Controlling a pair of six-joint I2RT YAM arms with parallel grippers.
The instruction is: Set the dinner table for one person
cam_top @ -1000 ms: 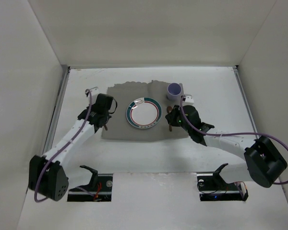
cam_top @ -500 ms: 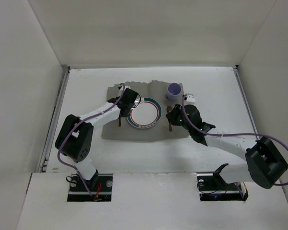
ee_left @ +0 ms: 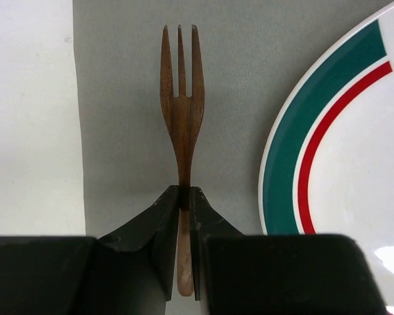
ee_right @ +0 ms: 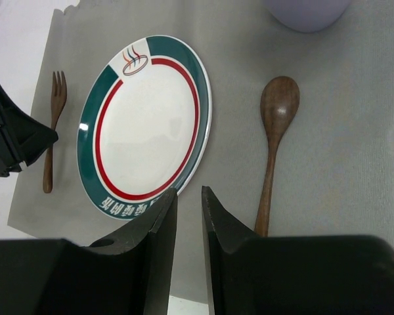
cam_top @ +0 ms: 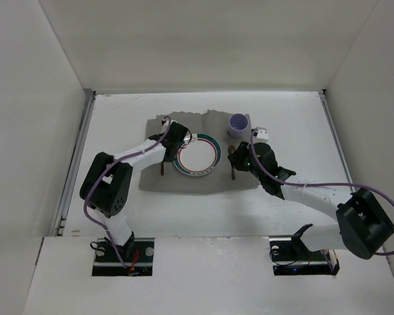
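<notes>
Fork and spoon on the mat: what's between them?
Only the white plate with green and red rings, flat on the grey mat between fork and spoon. Right wrist view shows it.

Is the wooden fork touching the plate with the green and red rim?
Apart. The left wrist view shows a bare strip of grey placemat between the fork and the plate.

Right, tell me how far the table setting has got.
Done: plate centred on the placemat, cup at its far right corner, spoon right of the plate. In hand: the left pincer is shut on the fork, which lies on the placemat left of the plate. The right pincer is open and empty. Remaining: release the fork.
</notes>
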